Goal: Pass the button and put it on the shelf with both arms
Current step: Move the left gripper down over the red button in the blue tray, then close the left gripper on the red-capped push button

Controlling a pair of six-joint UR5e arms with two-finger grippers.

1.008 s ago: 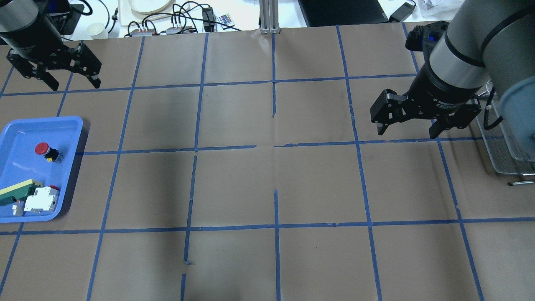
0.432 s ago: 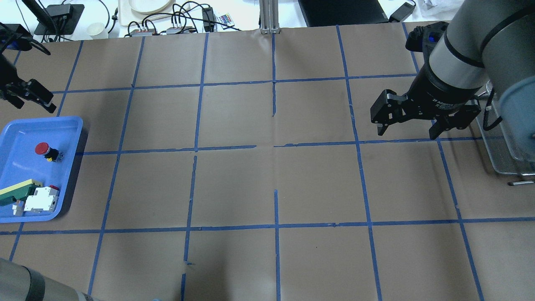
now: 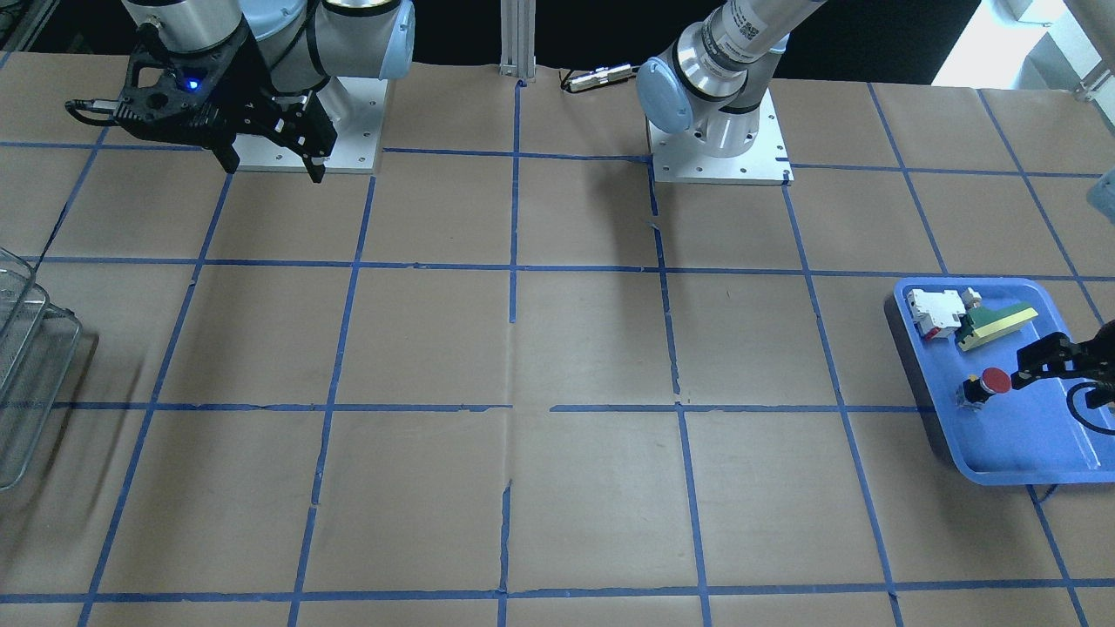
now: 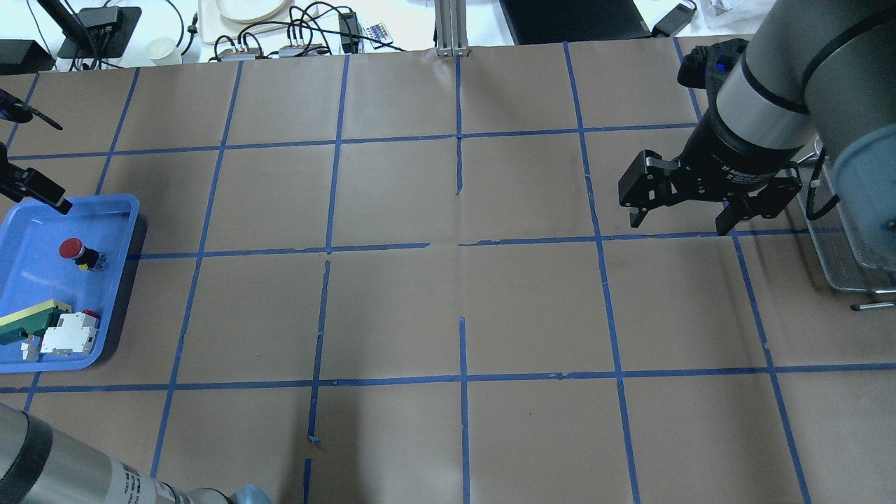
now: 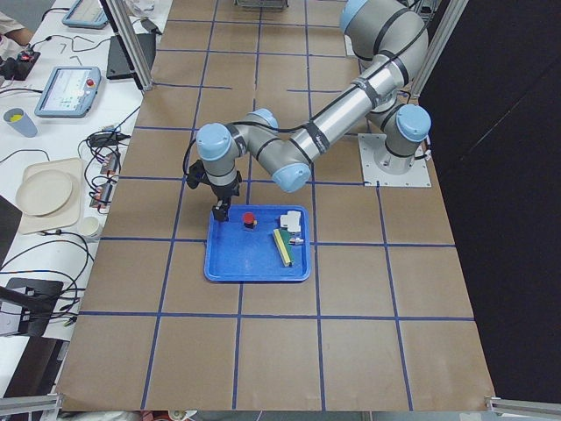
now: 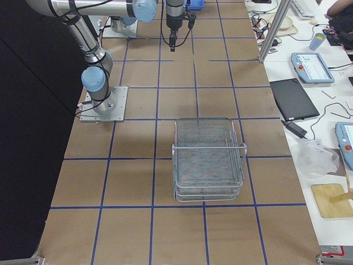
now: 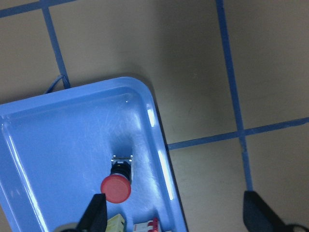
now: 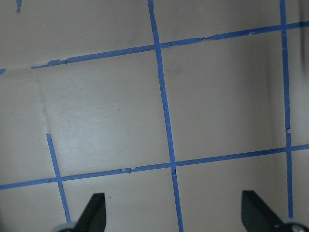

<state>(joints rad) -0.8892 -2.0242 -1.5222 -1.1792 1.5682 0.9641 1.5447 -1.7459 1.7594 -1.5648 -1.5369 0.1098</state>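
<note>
Overhead exterior view: the button is sitting in the blue tray way over at the left end of the bench. It looks like it's standing upright, with the red cap pointing up. The other two bits in there are a white-and-red block and a green-and-yellow piece, bunched at the tray's near end and apart from the button.

The left hand is up over the far rim of the tray, not touching anything. From its wrist camera the fingers are spread wide with nothing between them. The button shows low in that shot, just inside one fingertip, so it's under the edge of the hand rather than centred in the gap. From the left end of the bench the hand hangs over the tray's corner with the button just beside it.

The right hand is well off at the other end, fingers wide apart too and holding nothing. It hangs over bare brown paper and blue tape lines. The shelf stands at that right end, just beside the right arm in the overhead view, and I can't see anything in its baskets.
</note>
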